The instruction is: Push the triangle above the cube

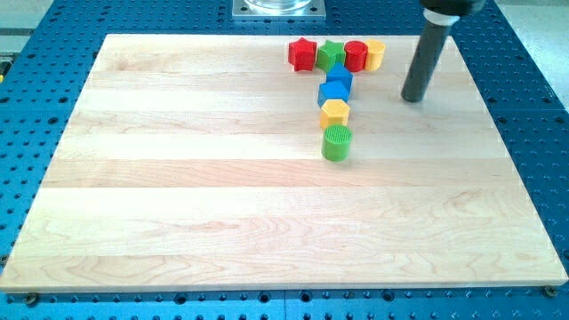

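While a row of red star (302,54), green star (332,53), red cylinder (356,55) and yellow block (375,54) is being kept along the wooden board's (178,178) top edge, a column is being formed beneath: blue triangle (340,80), blue cube (332,94), yellow hexagon (334,113), ribbed green cylinder (337,142). My tip (412,99), a bare rod gripping nothing, is being held upright at the view's right, apart from every block

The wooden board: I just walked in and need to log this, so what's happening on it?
A single arm's rod is working blocks on the wooden board. My tip rests right of the cluster, touching nothing. A red star, green star, red cylinder and yellow block form a row; two blue blocks, a yellow hexagon and green cylinder trail below.
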